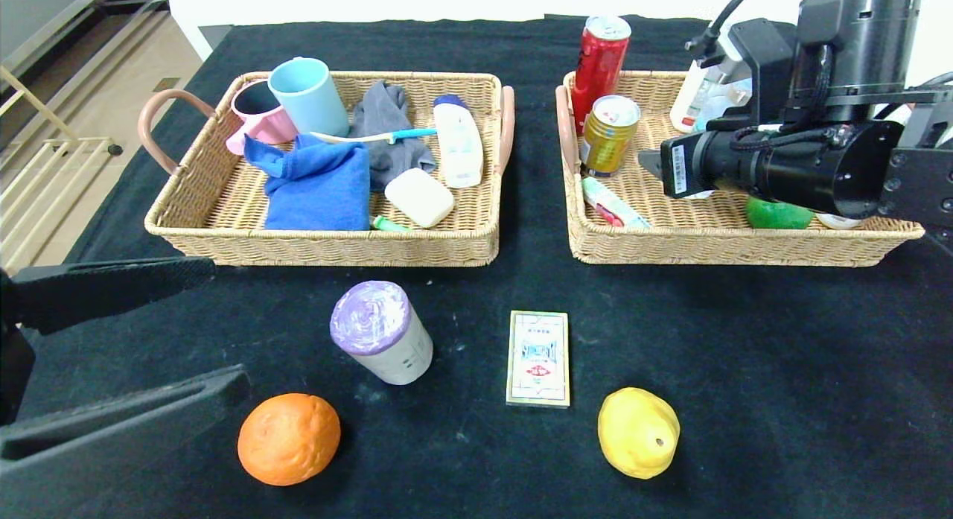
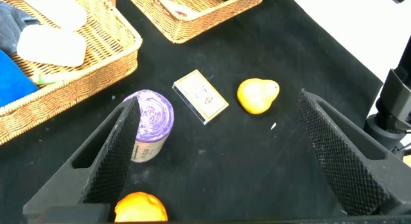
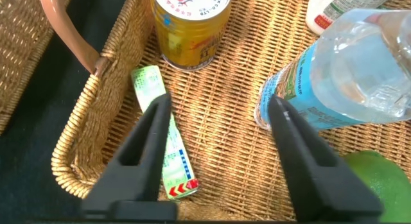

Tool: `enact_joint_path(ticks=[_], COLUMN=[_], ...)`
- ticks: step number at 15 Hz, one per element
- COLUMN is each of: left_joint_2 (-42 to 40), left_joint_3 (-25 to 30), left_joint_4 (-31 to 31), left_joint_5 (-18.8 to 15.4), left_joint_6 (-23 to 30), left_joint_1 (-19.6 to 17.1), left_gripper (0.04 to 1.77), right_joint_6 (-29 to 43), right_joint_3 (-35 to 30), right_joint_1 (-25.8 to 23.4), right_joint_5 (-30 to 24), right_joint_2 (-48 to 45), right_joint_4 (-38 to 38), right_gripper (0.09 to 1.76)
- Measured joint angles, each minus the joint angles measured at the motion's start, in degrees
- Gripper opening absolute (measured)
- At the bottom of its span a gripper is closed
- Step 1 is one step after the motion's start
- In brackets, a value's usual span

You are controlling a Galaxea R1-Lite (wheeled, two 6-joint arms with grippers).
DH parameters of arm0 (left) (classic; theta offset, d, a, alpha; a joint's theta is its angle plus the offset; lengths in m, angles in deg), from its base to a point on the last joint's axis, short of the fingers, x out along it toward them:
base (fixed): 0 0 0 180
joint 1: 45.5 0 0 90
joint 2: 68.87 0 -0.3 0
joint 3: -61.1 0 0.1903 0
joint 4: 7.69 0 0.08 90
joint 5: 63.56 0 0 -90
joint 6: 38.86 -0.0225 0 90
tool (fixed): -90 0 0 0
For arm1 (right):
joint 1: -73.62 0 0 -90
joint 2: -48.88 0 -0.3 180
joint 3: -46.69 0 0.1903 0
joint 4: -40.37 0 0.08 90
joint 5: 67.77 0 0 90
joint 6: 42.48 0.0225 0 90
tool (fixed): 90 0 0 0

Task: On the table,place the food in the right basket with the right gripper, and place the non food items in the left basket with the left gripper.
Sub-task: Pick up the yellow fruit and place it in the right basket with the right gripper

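Tan wicker of the right basket [image 1: 733,243] lies under the right gripper [image 3: 218,131], whose black fingers stand apart and hold nothing, with the green-and-white candy stick [image 3: 168,150] on the weave beneath one finger and the clear bottle [image 3: 350,63] lying beside the other; their label print is too small to read. The left gripper [image 2: 215,153] hovers wide open and empty over the table [image 1: 744,400] near the purple-topped roll [image 1: 380,342], card box [image 1: 538,359], orange [image 1: 289,438] and yellow pear-shaped fruit [image 1: 638,432].
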Motion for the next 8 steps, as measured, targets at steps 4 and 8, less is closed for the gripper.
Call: enact_joint_path(ticks=[4, 8], left_joint_2=[0.02, 0.02], left_joint_3=[0.0, 0.02], left_joint_4=[0.02, 0.05], left_joint_5=[0.0, 0.01], left_joint_6=[0.0, 0.0], left_joint_1=[0.0, 0.0], left_gripper=[1.76, 1.76], right_joint_6=[-0.13, 0.22], right_joint_3=[-0.13, -0.57], right_joint_1=[0.15, 1.07], right_joint_5=[0.0, 0.61], right_joint_2=[-0.09, -1.12], right_joint_4=[-0.52, -3.66], right_gripper=[1.37, 1.5])
